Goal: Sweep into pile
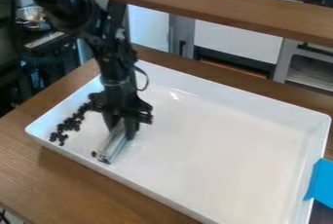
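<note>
The black gripper hangs low over the left part of the white tray, shut on a grey metallic bar-like sweeping tool. The tool slants down toward the tray's near wall, its lower end at or close to the tray floor. Many small dark pieces lie in a loose band along the tray's left side, left of the gripper. A single dark piece sits apart from them, just left of the tool's lower end. The band's upper end is partly hidden behind the gripper.
The tray rests on a brown wooden table. Blue tape covers part of its right rim. A raised wooden shelf crosses behind the tray, and a metal bowl stands at the far upper left.
</note>
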Motion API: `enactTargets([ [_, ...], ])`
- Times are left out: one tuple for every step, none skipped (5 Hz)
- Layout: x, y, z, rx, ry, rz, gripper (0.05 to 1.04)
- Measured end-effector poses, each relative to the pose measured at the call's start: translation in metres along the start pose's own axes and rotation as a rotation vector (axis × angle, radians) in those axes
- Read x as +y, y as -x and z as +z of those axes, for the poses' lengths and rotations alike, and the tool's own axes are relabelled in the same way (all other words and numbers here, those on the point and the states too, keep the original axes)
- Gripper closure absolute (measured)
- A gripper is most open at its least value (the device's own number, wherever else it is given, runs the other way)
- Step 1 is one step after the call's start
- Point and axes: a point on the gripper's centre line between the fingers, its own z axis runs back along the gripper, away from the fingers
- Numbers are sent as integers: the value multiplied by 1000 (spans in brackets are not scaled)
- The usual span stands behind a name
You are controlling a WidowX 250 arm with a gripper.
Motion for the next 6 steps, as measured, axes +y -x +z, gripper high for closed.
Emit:
enactTargets([
  [17,1,1,2,-46,-56,701],
  [42,-3,3,-18,-113,-104,701],
  [50,-4,5,-42,-173,-125,701],
  [33,-1,8,-41,-170,-118,701],
  [-7,5,26,-8,-74,-90,701],
  [-36,3,40,32,-8,-50,701],
])
